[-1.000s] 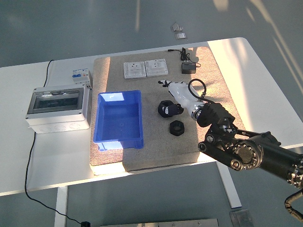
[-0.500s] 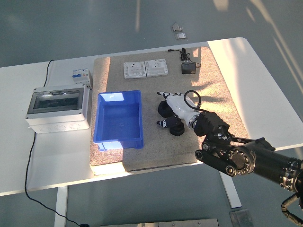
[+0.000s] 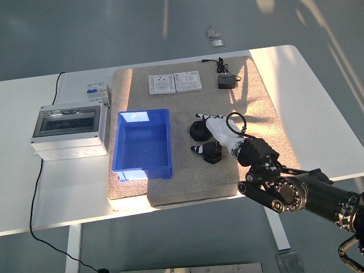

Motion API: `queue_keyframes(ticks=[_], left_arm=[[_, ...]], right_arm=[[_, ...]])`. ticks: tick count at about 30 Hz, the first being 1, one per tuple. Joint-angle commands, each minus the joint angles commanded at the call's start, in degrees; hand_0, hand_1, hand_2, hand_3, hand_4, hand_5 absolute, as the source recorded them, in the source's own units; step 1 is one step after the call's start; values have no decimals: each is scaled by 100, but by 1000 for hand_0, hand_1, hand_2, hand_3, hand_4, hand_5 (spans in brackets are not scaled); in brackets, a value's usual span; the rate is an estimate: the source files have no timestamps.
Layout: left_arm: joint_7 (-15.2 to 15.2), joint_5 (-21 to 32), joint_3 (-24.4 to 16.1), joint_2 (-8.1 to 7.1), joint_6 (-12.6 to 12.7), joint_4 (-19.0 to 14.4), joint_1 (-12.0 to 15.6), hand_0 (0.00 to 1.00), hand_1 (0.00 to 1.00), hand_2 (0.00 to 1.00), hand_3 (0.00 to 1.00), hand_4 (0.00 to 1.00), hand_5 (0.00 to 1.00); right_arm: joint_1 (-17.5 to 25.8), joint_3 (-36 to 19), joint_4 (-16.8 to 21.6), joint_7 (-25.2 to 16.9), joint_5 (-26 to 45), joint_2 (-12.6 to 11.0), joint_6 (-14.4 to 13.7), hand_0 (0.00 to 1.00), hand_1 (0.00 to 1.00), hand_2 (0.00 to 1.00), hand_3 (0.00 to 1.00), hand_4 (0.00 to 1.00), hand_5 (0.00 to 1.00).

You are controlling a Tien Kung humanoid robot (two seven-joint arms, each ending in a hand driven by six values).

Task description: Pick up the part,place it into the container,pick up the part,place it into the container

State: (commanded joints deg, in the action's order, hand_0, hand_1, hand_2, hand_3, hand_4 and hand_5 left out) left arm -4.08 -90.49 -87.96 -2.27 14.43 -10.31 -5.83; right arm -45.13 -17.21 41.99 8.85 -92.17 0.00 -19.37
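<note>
Two black parts, the far part (image 3: 198, 131) and the near part (image 3: 213, 153), lie on the mat beside the empty blue container (image 3: 143, 142), my right hand (image 3: 211, 136) spread over them, gripping neither.
</note>
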Motion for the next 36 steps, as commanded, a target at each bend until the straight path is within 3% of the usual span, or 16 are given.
queue_keyframes(ticks=[2, 3, 8, 9, 14, 15, 25, 36], left_arm=[[3, -1, 0, -1, 2, 0, -2, 656, 632, 560, 535, 516, 493], [4, -1, 0, -1, 2, 0, -2, 656, 631, 560, 535, 512, 493], [6, -7, -4, -1, 4, 0, 3, 656, 631, 560, 535, 512, 493], [6, -9, -4, 0, 5, 0, 5, 656, 631, 560, 534, 507, 498], [8, 2, 0, 0, 9, 0, 6, 656, 631, 560, 534, 507, 498], [9, 3, 0, 1, 10, 0, 5, 656, 631, 561, 534, 503, 498], [15, -2, -6, -6, 16, 0, -1, 656, 631, 560, 534, 499, 500], [15, 53, 48, -11, 9, 0, 6, 656, 632, 563, 536, 495, 509]], right_arm=[[1, 7, 8, -10, 3, 0, -28, 929, 691, 741, 890, 785, 276], [3, 13, 12, -11, 5, 0, -38, 802, 450, 646, 772, 593, 178], [15, 34, 36, -23, -1, 0, -93, 802, 450, 646, 772, 593, 178], [17, 31, 41, -26, -9, 0, -106, 777, 406, 502, 678, 529, 150], [27, 32, 54, -20, -46, 0, -143, 777, 406, 502, 678, 529, 150], [28, 33, 56, -20, -53, 0, -148, 765, 395, 445, 649, 484, 118], [-3, -196, 159, -71, -222, 0, -262, 752, 385, 443, 637, 450, 98], [45, -657, 807, -339, -380, -185, -756, 714, 360, 435, 636, 426, 79]])
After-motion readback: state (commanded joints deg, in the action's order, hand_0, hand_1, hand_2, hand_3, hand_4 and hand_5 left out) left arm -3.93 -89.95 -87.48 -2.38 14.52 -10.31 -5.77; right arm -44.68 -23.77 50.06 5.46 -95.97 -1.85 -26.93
